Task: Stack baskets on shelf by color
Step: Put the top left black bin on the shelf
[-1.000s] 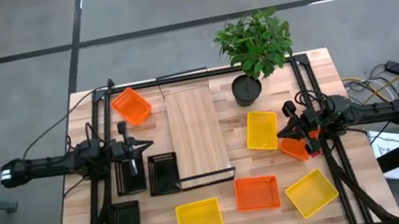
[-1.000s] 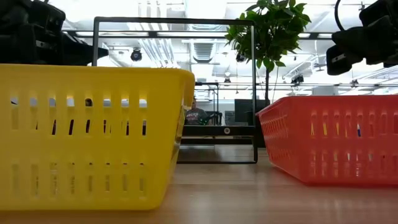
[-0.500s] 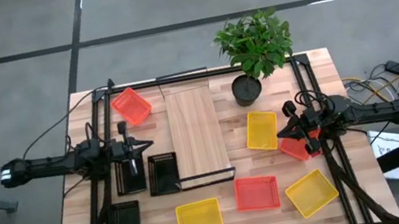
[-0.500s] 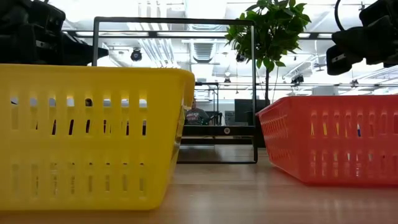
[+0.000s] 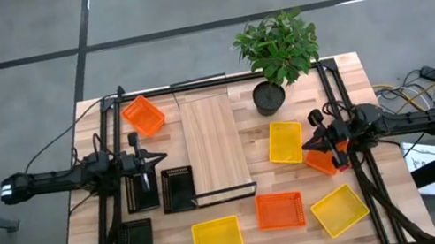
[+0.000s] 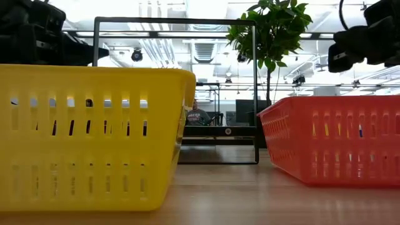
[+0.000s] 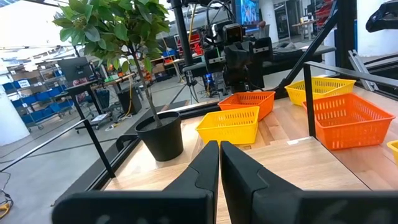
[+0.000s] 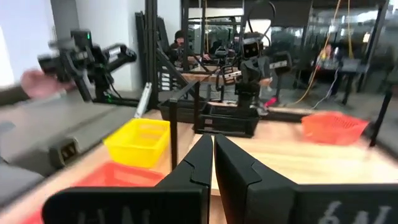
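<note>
No readable writing showing. Lying empty around the shelf (image 5: 216, 147): yellow baskets (image 5: 217, 238) and two red baskets (image 5: 280, 210) toward the table's near and right edges, another red basket at its back left, black baskets (image 5: 178, 188) toward its left. Hovering clenched, holding nothing: left gripper (image 5: 161, 157), right gripper (image 5: 314, 137).

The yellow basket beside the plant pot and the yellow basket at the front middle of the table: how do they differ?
The yellow basket beside the plant pot lies right of the shelf, with its long side running front to back. The front yellow basket lies in front of the shelf, with its long side running left to right. The first has a red basket close at its right corner; the second has another red basket to its right. Both are empty and upright.
</note>
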